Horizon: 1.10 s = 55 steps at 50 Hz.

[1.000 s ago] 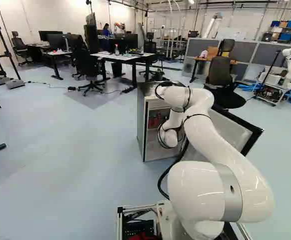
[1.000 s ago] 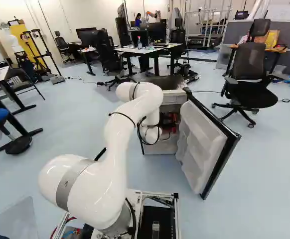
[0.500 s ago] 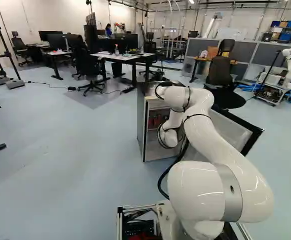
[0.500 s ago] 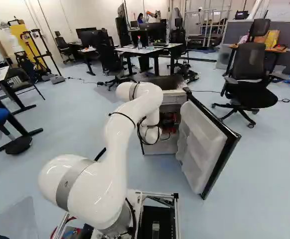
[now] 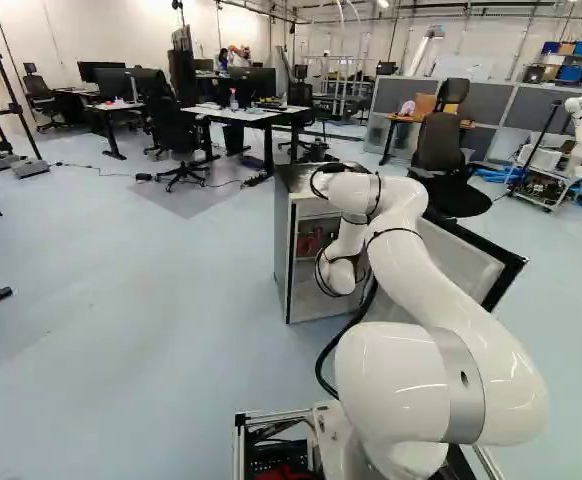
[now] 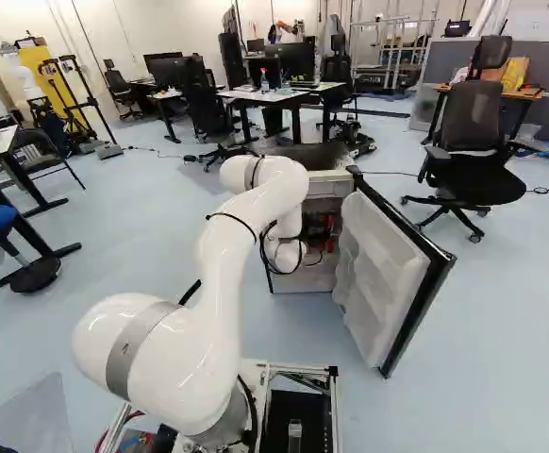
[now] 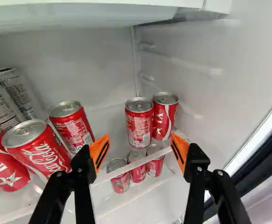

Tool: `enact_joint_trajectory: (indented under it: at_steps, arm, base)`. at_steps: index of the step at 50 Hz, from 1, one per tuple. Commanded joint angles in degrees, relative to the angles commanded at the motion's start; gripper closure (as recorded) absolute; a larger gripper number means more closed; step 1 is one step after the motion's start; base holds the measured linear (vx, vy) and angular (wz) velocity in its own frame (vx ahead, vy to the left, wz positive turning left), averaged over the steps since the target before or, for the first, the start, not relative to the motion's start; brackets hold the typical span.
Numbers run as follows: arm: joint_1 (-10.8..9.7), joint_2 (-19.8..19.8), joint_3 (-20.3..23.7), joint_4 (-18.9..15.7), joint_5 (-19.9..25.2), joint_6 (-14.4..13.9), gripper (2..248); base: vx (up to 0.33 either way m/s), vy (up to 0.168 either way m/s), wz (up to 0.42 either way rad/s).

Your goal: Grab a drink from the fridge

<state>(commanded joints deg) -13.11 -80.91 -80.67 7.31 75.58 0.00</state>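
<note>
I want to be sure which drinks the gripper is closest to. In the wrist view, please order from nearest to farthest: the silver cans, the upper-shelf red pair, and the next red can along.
1. Red pair: ahead, between the gripper's open fingers.
2. Next red can: beyond one finger.
3. Silver cans: farther out, same side; too close to rank between themselves.

1. Most cans (image 7: 139, 122) were red and white, silver-topped.
2. Pads (image 7: 97, 150) were orange with black lines.
3. Arm (image 6: 223, 283) was white, grey-banded.
4. Door (image 6: 383, 269) was white, black-edged.
5. Floor (image 5: 121, 300) was pale blue.
</note>
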Motion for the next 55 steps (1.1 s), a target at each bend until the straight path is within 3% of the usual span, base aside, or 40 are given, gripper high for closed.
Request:
enact_joint_trajectory:
  at_steps: [55]
  arm:
    - [1.04, -3.51, -6.51, 0.0, 0.0, 0.0, 62]
  base:
    - [0.0, 0.0, 0.0]
